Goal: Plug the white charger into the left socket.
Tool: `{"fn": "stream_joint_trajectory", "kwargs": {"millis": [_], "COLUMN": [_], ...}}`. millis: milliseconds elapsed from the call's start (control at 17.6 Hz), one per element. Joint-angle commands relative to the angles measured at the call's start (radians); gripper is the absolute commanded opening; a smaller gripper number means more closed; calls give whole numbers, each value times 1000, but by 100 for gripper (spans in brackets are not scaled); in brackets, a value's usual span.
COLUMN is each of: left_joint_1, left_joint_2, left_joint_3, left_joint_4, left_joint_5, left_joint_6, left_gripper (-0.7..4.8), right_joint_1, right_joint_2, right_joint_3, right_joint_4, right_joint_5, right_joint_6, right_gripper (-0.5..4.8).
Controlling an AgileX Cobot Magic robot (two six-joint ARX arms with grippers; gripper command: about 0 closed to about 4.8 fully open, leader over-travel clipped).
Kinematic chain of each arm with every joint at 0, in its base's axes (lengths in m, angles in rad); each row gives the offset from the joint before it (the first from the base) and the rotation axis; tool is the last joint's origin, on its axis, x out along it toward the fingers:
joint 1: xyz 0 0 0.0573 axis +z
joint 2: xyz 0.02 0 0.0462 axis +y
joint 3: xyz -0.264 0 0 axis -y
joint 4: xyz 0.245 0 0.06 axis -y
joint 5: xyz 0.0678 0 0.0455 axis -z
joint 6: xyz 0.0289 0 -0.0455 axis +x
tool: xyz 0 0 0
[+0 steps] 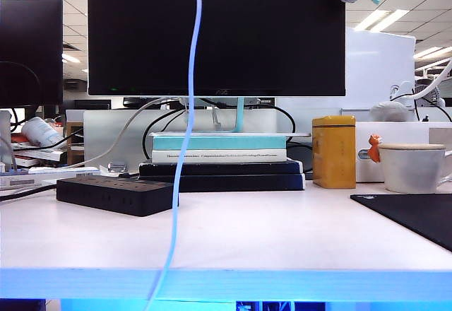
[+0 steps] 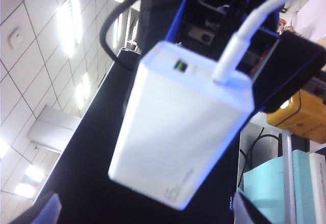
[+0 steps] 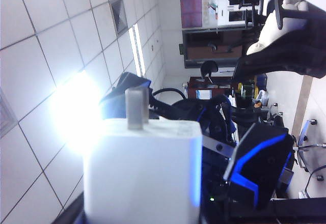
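My right gripper (image 3: 142,215) is shut on the white charger (image 3: 142,173), a boxy adapter whose metal prong (image 3: 136,108) points away from the wrist. In the left wrist view the same white charger (image 2: 178,132) hangs close ahead, its cable plug (image 2: 229,61) in one end and black fingers (image 2: 290,61) clamping it. My left gripper (image 2: 145,211) is wide open just short of it, holding nothing. The thin cable (image 1: 185,141) drops from above the exterior view to the table edge. The black power strip (image 1: 116,192) lies at the left, its left socket (image 1: 81,182) barely discernible at this shallow angle.
A large monitor (image 1: 215,32) stands over stacked books (image 1: 220,157) just right of the strip. A yellow tin (image 1: 333,150), a white mug (image 1: 412,167) and a black mat (image 1: 413,219) sit at the right. Clutter and cables crowd the far left.
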Motion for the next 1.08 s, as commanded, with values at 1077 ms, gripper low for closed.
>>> {"fn": "stream_joint_trajectory", "kwargs": {"millis": [1077], "left_joint_1": [0], "left_joint_2": [8], "left_joint_3": [2], "left_joint_4": [-8], "left_joint_5": [26], "left_joint_6": [0], "left_gripper": [479], "right_joint_1": [-2], "right_joint_2": [-8], "right_joint_3": [7], "right_joint_4": [444], "right_joint_5": [14], "right_joint_6": [-275], "right_gripper": [202]}}
